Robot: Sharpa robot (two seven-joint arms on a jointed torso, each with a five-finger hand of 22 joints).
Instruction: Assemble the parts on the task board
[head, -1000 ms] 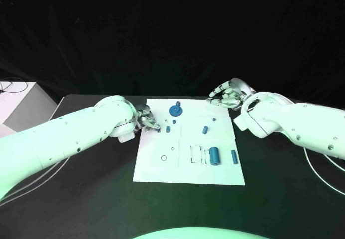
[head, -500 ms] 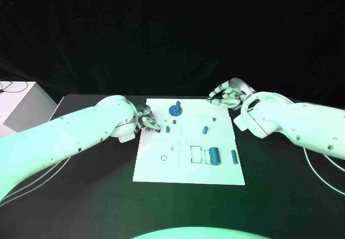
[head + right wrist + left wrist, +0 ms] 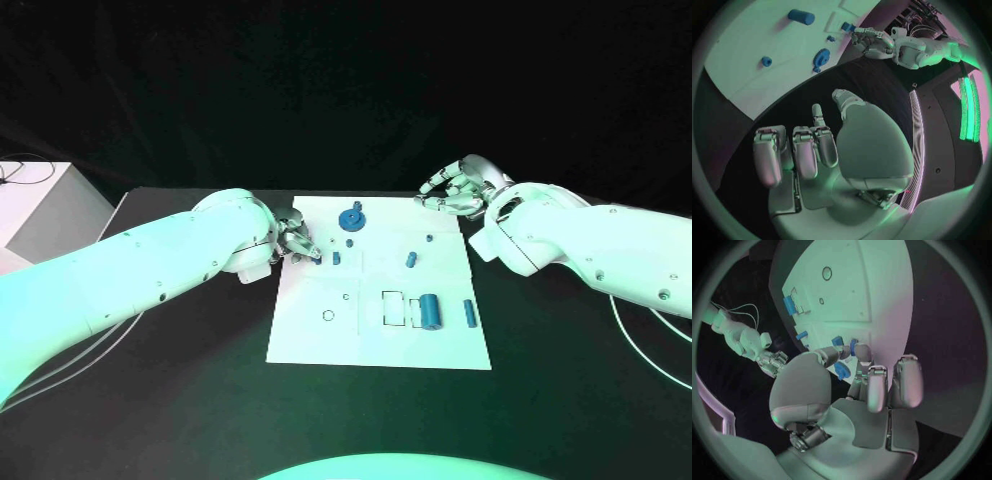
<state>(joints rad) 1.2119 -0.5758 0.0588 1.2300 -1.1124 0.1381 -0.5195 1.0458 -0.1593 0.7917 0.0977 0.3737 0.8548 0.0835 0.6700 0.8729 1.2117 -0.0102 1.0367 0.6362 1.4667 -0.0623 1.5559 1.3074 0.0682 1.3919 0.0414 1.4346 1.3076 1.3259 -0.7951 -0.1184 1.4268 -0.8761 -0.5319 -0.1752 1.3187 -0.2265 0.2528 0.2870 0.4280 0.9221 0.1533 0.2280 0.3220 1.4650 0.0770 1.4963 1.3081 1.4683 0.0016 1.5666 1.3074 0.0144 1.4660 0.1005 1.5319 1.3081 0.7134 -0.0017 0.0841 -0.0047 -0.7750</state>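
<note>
A: What's the biggest thing to worry about here?

B: The task board (image 3: 378,330) lies loose on the black bench (image 3: 173,400), as far as I can tell. The left hand (image 3: 296,244) works at the board's left edge, and a sideways push there could slide the whole plate and throw off every slot.

A: Does that hand hold anything?

B: It seems to. In the left wrist view its fingers (image 3: 856,354) are bunched over a small blue part (image 3: 842,371), apparently pinching it, right beside a short blue peg (image 3: 336,259). If the pinch is off centre, the piece could tilt and jam, or pop out and roll off the board.

A: And the right hand (image 3: 459,190)?

B: It hangs past the board's far right corner with its fingers (image 3: 798,150) curled in on nothing, touching no part.

A: What else lies on the board?

B: A blue gear (image 3: 353,221) at the far end, a fat blue cylinder (image 3: 428,312) and a slim blue pin (image 3: 469,315) nearer, well apart from the left hand.

A: The room?

B: Black backdrop behind the bench, and a white box (image 3: 41,205) off to the far left.
</note>
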